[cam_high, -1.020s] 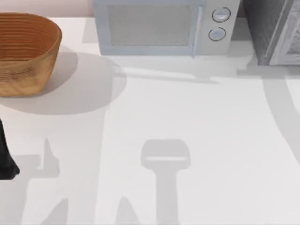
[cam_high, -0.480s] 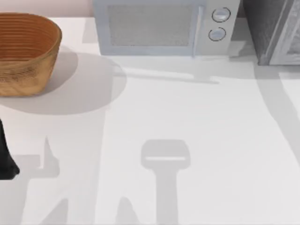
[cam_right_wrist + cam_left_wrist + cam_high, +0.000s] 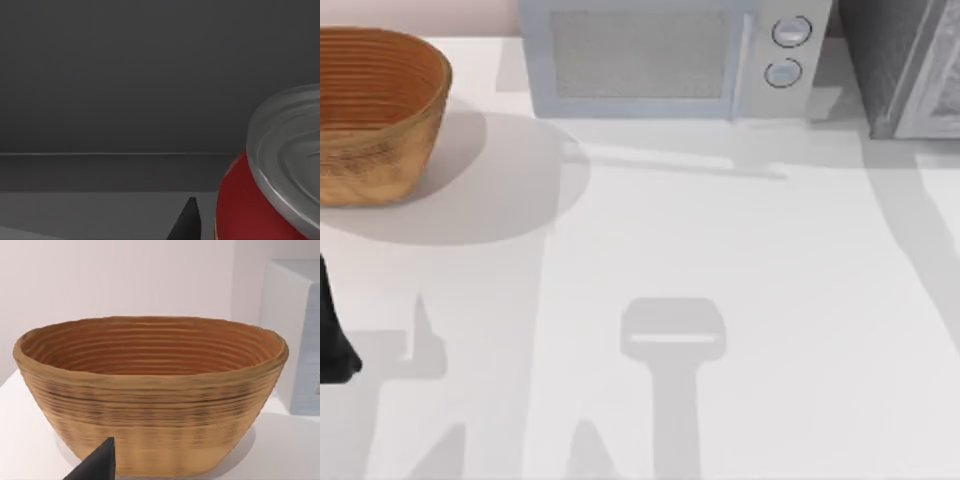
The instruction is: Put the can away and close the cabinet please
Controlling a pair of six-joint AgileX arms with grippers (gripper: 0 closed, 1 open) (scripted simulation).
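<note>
Left side of the counter: a woven basket stands at the far left, and the left arm sits parked at the counter's left edge. Its wrist view faces the basket, with one dark fingertip low in front; whether those jaws are apart or together cannot be told.

Centre back: a microwave, door shut. Far right back: the cabinet, dark grey, its light door panel standing open at the frame's edge.

Right wrist view: a dim grey interior with a horizontal seam, judged to be the inside of the cabinet. The red can with its silver lid stands upright and close to the camera. One dark fingertip of the right gripper rises just beside the can's wall. Contact is not visible, and whether the jaws are clamped on the can or apart cannot be told.

Judgement — the step in hand is setting the can down inside. To do it well:
- keep the can upright and seat its base flat on the cabinet floor before letting go
- part the jaws fully, then withdraw straight back — no sideways drag against the can
- clear the opening before swinging the door.
</note>
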